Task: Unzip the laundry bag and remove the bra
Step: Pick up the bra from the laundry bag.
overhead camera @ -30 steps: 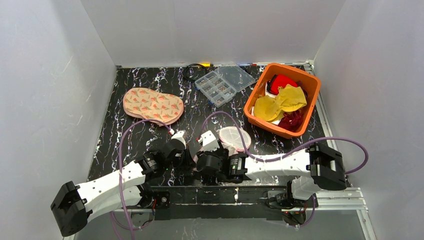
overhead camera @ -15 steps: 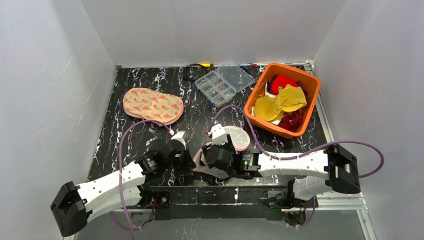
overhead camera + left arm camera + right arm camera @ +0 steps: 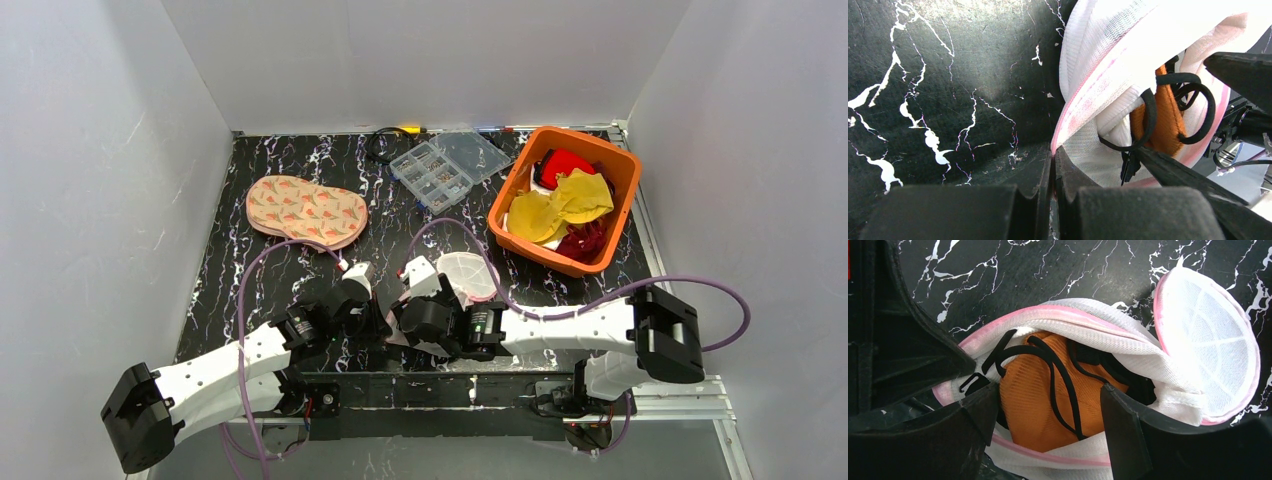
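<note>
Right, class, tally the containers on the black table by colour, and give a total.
White mesh laundry bag: 1
Orange bin: 1
Clear compartment box: 1
Total: 3

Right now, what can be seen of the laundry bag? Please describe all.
The laundry bag is a small white mesh pod with a pink zip rim, lying on the black marbled table. It is unzipped, its round ribbed lid flipped aside. An orange bra with black straps shows inside. The left end effector is shut on the rim; the right end effector, open, straddles the opening.
</note>
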